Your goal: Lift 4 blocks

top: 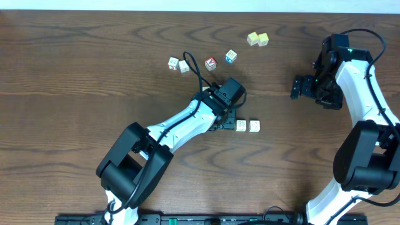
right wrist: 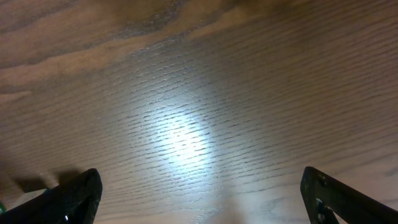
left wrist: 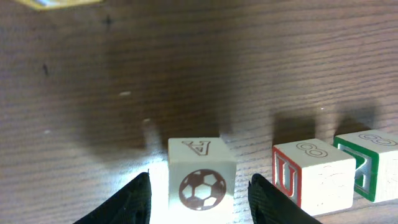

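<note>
Jaws of left arm (top: 187, 122) astride block (left wrist: 202, 180)

Left wrist view: blurred pale yellow shape (left wrist: 59, 2) cut by top edge, upper left; green-edged cream cube (left wrist: 373, 165) cut by right edge; football-printed cream cube (left wrist: 200, 183) cut below.

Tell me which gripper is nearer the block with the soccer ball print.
Left. The left gripper straddles the soccer-ball block, one finger on each side. The right gripper hangs open over the table, far off to the right.
</note>
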`<state>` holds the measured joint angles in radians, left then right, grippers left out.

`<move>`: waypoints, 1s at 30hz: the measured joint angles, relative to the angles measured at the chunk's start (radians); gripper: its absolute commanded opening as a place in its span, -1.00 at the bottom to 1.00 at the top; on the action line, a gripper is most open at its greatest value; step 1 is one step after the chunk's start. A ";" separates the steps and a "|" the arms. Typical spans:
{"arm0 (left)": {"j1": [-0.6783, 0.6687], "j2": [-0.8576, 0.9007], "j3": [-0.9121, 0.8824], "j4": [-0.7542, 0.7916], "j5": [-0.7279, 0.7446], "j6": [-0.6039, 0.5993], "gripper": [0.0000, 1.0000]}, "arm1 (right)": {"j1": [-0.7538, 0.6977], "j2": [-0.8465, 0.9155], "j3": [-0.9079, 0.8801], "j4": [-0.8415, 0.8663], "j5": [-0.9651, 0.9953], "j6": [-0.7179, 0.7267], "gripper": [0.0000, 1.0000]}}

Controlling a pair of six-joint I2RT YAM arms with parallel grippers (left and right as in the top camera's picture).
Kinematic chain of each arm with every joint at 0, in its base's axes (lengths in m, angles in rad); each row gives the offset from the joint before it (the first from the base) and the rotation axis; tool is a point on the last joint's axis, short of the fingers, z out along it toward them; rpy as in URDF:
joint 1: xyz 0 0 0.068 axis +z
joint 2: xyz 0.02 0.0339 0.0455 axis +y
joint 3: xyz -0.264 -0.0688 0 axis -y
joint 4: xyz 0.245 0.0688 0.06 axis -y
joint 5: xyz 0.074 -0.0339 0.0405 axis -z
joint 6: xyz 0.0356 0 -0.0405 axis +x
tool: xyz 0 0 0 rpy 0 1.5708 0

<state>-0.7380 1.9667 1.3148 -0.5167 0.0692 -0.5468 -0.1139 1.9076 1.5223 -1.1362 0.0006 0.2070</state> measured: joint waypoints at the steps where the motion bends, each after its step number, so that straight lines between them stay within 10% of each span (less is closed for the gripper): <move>1: 0.000 0.005 0.000 0.002 0.000 0.006 0.02 | 0.000 0.000 0.000 0.000 0.000 0.000 0.98; 30: 0.000 0.048 0.000 -0.010 0.031 0.052 -0.34 | 0.000 0.000 0.000 0.000 0.000 0.000 0.99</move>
<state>-0.7380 2.0148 1.3151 -0.5266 0.1005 -0.4946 -0.1139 1.9076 1.5223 -1.1362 0.0002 0.2070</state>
